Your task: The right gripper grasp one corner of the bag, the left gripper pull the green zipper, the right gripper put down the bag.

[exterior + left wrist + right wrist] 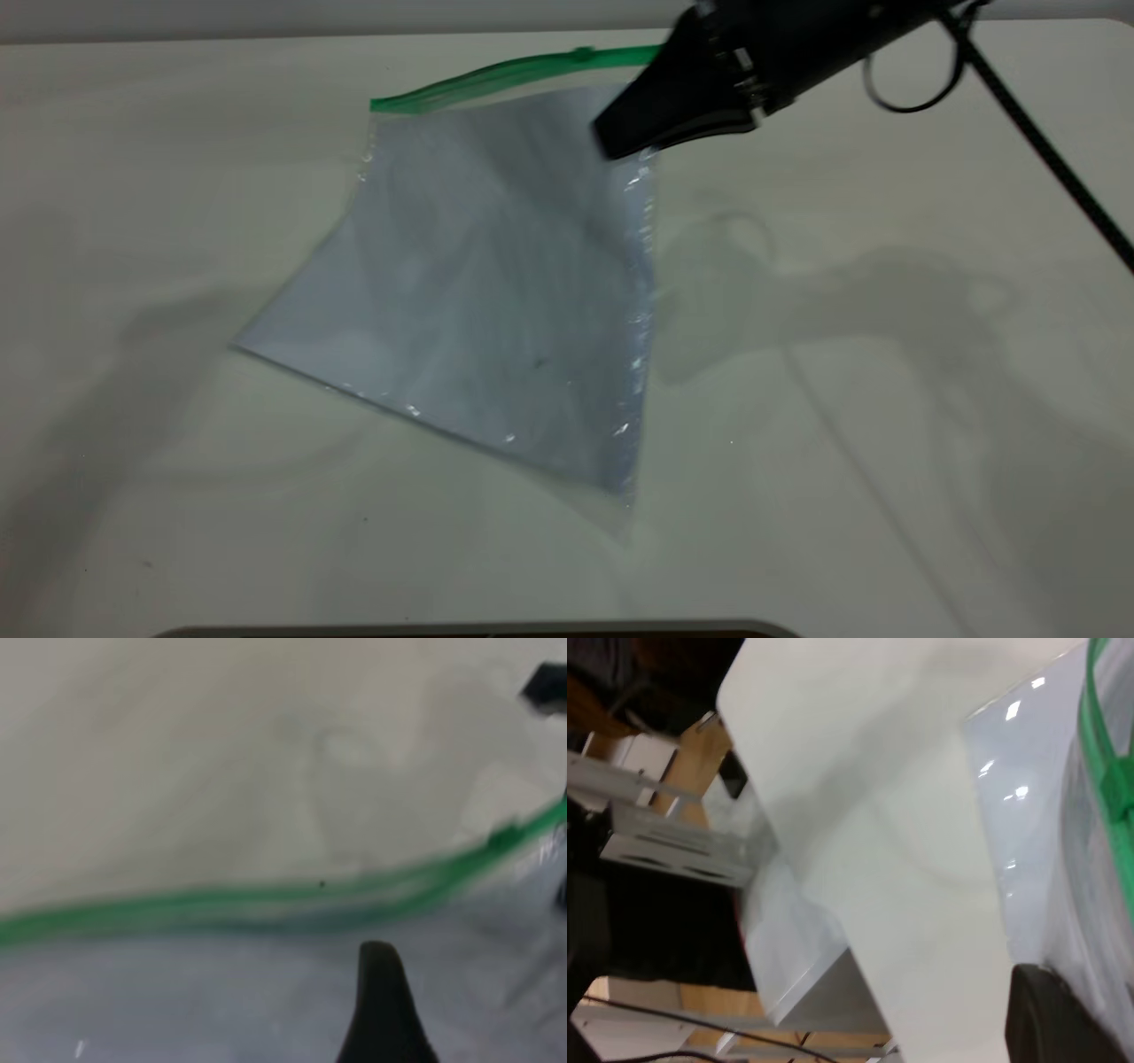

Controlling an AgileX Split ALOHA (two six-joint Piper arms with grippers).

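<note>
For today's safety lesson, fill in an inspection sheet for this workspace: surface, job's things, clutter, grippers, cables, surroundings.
Surface: pale table, bare apart from the bag.
Job's things: clear bag, one corner lifted; green zipper along its far edge.
Clutter: nothing seen.
Grippers: right gripper at the bag's raised corner; left gripper near the zipper, one of its fingers showing.
Cables: black cable loop by the right arm.
Surroundings: metal frame beyond the table edge.

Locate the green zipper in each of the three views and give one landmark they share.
Exterior view: the zipper runs along the bag's raised far edge, ending at the right tool.
Left wrist view: the zipper crosses the picture as a long green band, slider near one end.
Right wrist view: the zipper shows as a green strip at the picture's edge.
Shared landmark: the bag's clear film beside the strip.
</note>
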